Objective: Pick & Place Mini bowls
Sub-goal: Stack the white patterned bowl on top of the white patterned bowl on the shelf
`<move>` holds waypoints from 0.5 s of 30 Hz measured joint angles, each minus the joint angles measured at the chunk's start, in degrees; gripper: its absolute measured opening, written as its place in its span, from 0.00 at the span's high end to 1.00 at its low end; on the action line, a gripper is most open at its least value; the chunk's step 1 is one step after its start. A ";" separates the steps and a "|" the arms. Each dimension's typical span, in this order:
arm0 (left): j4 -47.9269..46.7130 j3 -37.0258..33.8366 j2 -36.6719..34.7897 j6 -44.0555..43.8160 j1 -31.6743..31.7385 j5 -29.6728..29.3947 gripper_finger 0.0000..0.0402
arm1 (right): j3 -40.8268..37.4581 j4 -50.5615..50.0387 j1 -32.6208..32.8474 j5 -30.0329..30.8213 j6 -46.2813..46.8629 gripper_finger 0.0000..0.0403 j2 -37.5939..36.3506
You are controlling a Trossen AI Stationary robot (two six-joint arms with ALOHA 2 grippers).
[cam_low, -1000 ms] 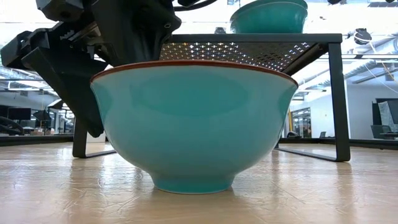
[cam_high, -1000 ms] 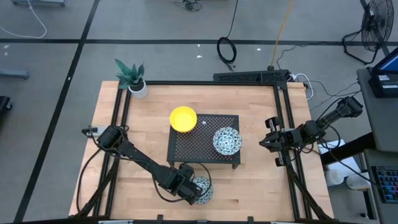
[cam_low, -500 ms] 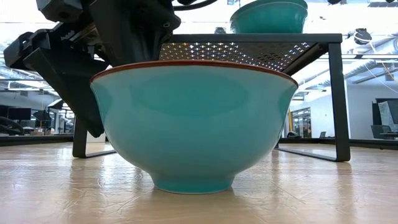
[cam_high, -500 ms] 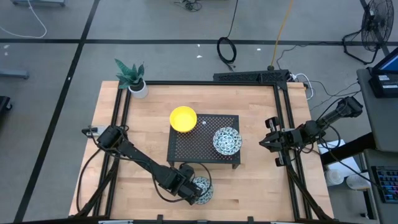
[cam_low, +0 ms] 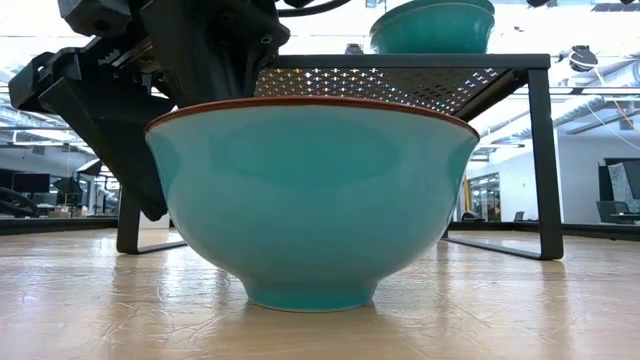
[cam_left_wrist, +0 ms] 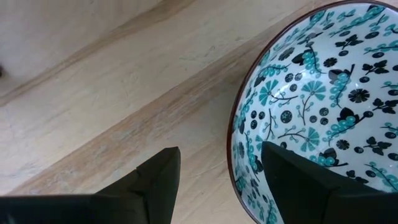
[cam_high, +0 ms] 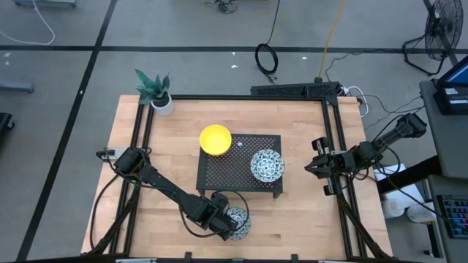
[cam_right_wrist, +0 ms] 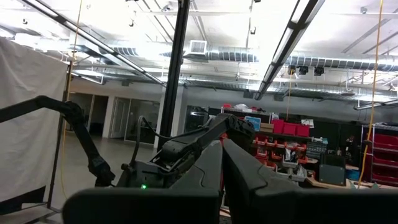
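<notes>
Bowls: three in sight, not six. Yellow bowl (cam_high: pixel 216 139) on the back left corner of the black rack (cam_high: pixel 223 172), overhanging its edge. Patterned bowl (cam_high: pixel 267 165) on the rack's right half. Third bowl (cam_high: pixel 238 221), also patterned, down on the table (cam_high: pixel 307 219) just in front of the rack, upright, filling the low view (cam_low: pixel 312 195) with its teal outside.

Left gripper (cam_left_wrist: pixel 214 180) at that front bowl, fingers (cam_left_wrist: pixel 155 180) spread wide and straddling the rim, one outside, one inside over the pattern; not closed on it. Cannot tell whether picking up or just released.

Right gripper (cam_high: pixel 313 166) parked high above the table near its right edge, well apart from every bowl, fingers (cam_right_wrist: pixel 245 171) pressed together on nothing.

Judgement: two bowls seemingly placed on the rack, one in hand's reach; remaining bowls out of view, so progress roughly midway at best.
</notes>
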 joint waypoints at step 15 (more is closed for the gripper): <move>0.00 0.00 0.00 -0.61 -0.02 0.52 0.43 | 0.00 -0.01 -0.01 0.00 0.00 1.00 0.02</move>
